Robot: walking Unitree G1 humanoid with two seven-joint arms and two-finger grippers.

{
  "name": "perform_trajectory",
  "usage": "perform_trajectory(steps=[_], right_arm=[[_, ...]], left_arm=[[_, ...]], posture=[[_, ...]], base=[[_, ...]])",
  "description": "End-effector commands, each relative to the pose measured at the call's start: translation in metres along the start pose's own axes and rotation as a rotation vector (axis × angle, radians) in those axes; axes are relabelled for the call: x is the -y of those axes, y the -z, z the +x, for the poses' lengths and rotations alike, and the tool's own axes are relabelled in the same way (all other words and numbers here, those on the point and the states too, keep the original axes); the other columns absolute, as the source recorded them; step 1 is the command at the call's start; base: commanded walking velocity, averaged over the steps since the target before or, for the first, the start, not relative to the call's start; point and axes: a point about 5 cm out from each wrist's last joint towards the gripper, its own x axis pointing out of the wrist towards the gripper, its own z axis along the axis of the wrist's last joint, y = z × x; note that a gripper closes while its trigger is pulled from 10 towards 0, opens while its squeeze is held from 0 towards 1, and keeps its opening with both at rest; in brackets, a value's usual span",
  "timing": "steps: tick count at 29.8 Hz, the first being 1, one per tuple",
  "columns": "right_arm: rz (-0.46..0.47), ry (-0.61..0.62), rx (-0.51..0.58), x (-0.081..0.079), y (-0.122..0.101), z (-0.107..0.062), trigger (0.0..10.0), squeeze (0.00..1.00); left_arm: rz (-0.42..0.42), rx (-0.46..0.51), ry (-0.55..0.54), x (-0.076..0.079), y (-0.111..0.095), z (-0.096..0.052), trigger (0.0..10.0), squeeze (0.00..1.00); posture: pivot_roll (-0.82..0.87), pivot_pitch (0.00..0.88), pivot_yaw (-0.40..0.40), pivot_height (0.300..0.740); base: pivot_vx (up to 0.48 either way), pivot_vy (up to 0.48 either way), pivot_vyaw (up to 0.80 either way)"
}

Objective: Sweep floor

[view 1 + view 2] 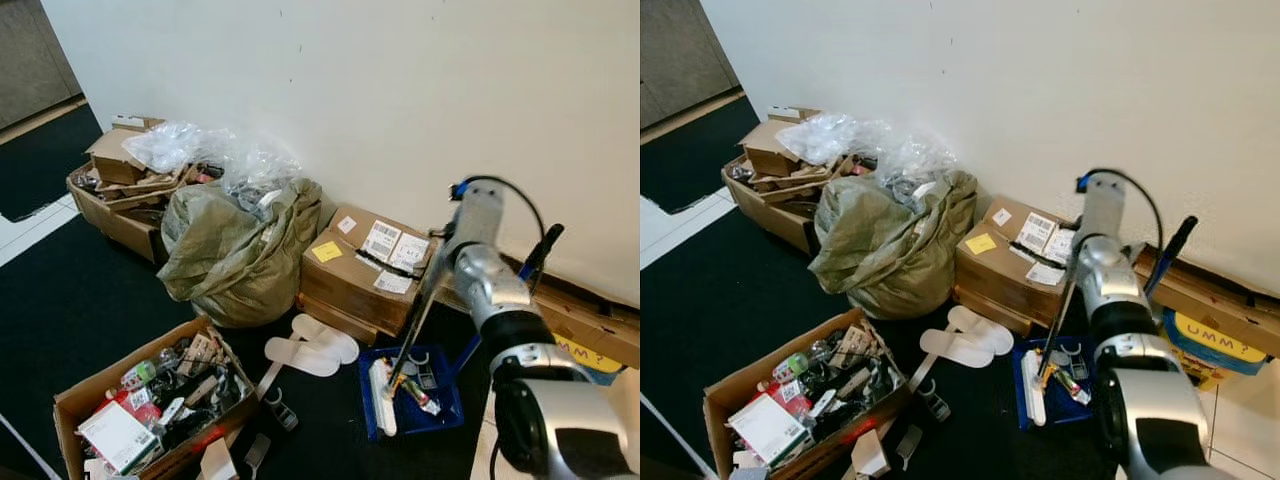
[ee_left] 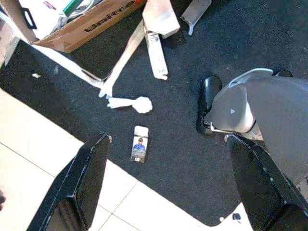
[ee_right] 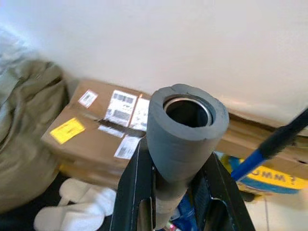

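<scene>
At the right of the head views, the right gripper (image 3: 175,192) was clamped on the grey foam grip of a broom handle (image 3: 185,127), its two black fingers (image 3: 137,192) pressed against either side of the tube. The thin handle ran down and to the left from the raised silver right arm (image 1: 495,290) to a blue dustpan (image 1: 445,405) on the dark carpet (image 1: 60,310) at lower centre-right, where small litter lay in the pan. The dustpan's long handle with a blue shaft (image 1: 535,255) rose just right of the arm. Behind the dustpan stood a taped cardboard box (image 1: 365,265) bearing a yellow note and white labels; left of it sat a grey-green sack (image 1: 235,250), with a pair of white slippers (image 1: 310,350) on the carpet before it. An open box of clutter (image 1: 150,400) occupied the lower left, and more boxes topped with clear plastic (image 1: 180,145) filled the upper left. In the left wrist view, the left gripper (image 2: 168,192) hung with its fingers spread wide apart above the carpet edge and pale tiles (image 2: 29,168), over a crumpled scrap of paper (image 2: 132,103) and a small card (image 2: 139,150), with the robot's foot (image 2: 226,108) at centre-right.
</scene>
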Motion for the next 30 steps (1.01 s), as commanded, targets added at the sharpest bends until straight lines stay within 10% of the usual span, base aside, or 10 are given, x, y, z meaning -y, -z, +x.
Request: perform_trajectory(steps=[1,14,30], right_arm=[[-0.05,0.062,0.023,0.008,-0.008,0.001,10.0,0.0],[0.013,0.078,0.129,0.01,-0.035,-0.001,10.0,0.0],[0.203,-0.305,0.322,-0.046,-0.085,-0.025,10.0,0.0]], left_arm=[[-0.023,-0.021,0.003,0.002,0.007,-0.001,10.0,0.0],[-0.029,-0.02,0.006,0.003,0.006,-0.001,10.0,0.0],[-0.027,-0.018,0.016,0.006,0.003,0.001,10.0,0.0]], posture=[[-0.06,0.094,0.0,0.74],[-0.06,0.084,-0.005,0.74],[-0.07,0.059,-0.002,0.74]], base=[[0.0,0.0,0.0],[0.0,0.0,0.0],[0.0,0.0,0.0]])
